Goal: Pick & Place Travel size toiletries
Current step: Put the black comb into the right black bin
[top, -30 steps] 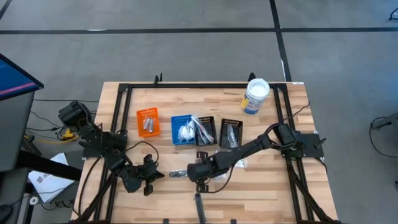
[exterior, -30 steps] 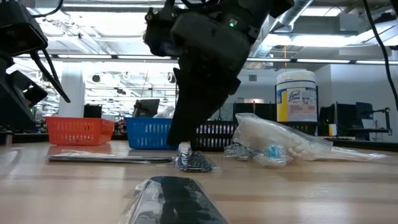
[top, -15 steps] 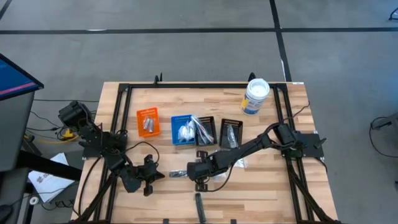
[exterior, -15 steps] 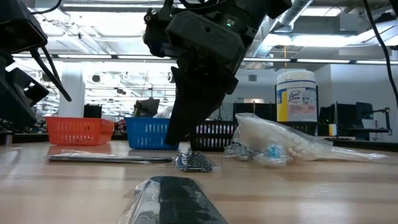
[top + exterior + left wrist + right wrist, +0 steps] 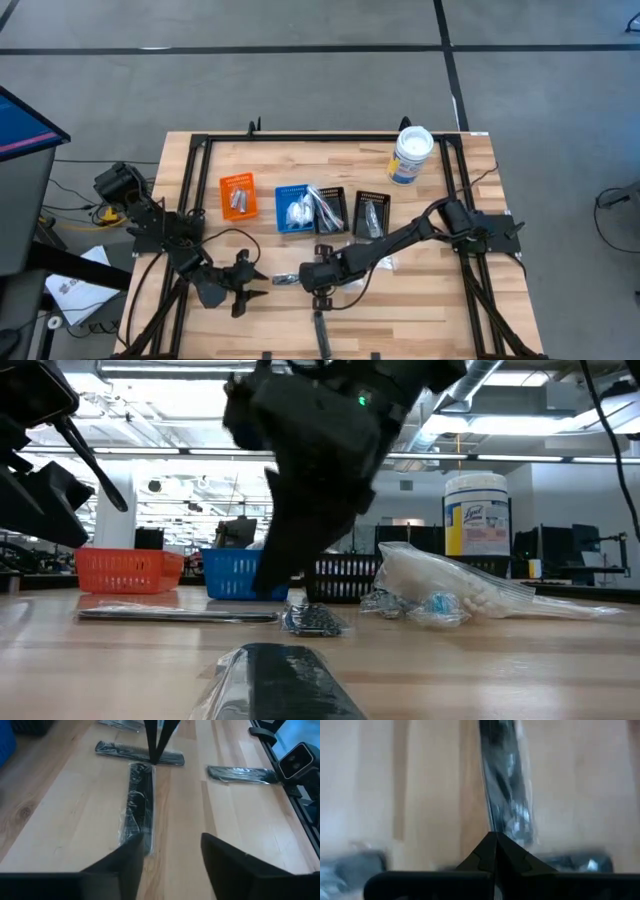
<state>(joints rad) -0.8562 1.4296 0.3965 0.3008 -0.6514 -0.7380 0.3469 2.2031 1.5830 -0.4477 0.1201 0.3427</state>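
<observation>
Wrapped black combs, among the travel size toiletries, lie flat on the wooden table. One comb [image 5: 285, 279] [image 5: 137, 805] points from my left gripper toward my right gripper. A second comb [image 5: 140, 752] lies crosswise at its far end. A third comb [image 5: 320, 335] is near the front edge. My right gripper [image 5: 307, 279] [image 5: 155, 755] is shut and points down where the first two combs meet. My left gripper [image 5: 250, 284] [image 5: 172, 857] stands open above the table, short of the first comb's near end. My right gripper's shut fingertips [image 5: 495, 842] come down from above where the crosswise comb [image 5: 167, 757] meets the other comb's end [image 5: 507, 795]. I cannot tell whether they touch either comb. Both combs lie flat on the table.
An orange bin [image 5: 237, 195], a blue bin [image 5: 293, 208] and two black bins [image 5: 332, 208] [image 5: 370, 213] stand in a row at mid table. A white tub [image 5: 411, 155] stands at the far right. A clear packet [image 5: 450, 585] lies under my right arm.
My left gripper has opened, staying where it was. My right gripper, still shut, has shifted a little toward the table's left over the combs. The combs have stayed where they were.
</observation>
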